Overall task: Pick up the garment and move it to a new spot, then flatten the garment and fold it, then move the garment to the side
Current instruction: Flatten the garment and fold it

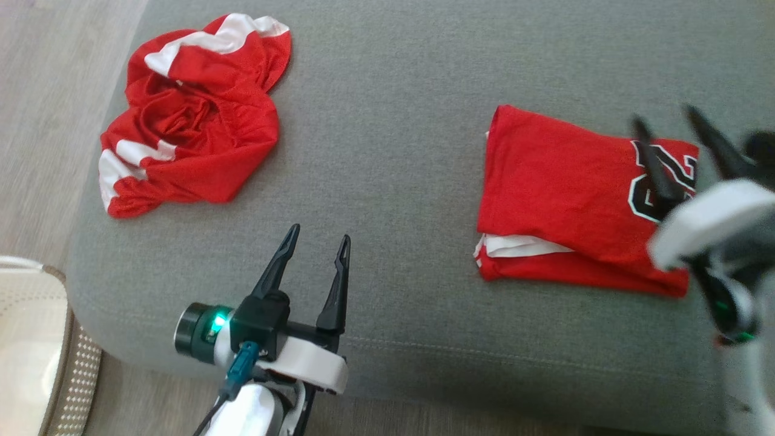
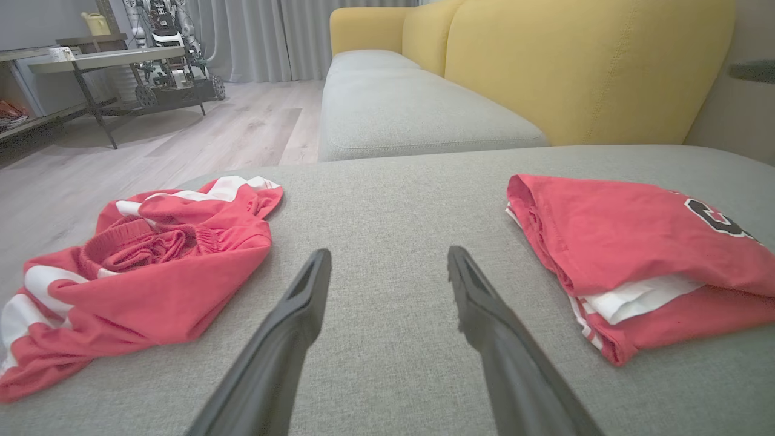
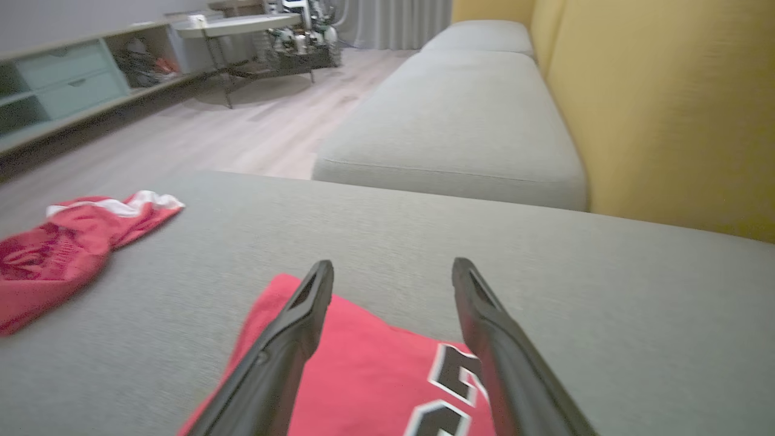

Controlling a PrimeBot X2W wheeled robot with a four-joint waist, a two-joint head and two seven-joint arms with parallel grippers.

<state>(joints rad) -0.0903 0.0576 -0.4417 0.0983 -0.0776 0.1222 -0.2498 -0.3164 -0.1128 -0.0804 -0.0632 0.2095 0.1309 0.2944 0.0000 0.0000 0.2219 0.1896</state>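
The garment (image 1: 569, 194) is a red jersey with a black-and-white number, folded into a neat rectangle on the right of the grey cushion (image 1: 387, 121); it also lies at the right of the left wrist view as the garment (image 2: 636, 242) and under my right fingers as the garment (image 3: 375, 375). My right gripper (image 1: 663, 118) hovers open over its numbered end, nothing between the fingers. My left gripper (image 1: 319, 236) stands open near the cushion's front edge, left of the jersey, over bare fabric.
A crumpled pair of red shorts with white stripes (image 1: 187, 115) lies at the cushion's far left. A pale basket (image 1: 30, 345) stands on the floor at lower left. A yellow sofa back (image 2: 575, 60) and a metal table (image 2: 109, 60) stand beyond.
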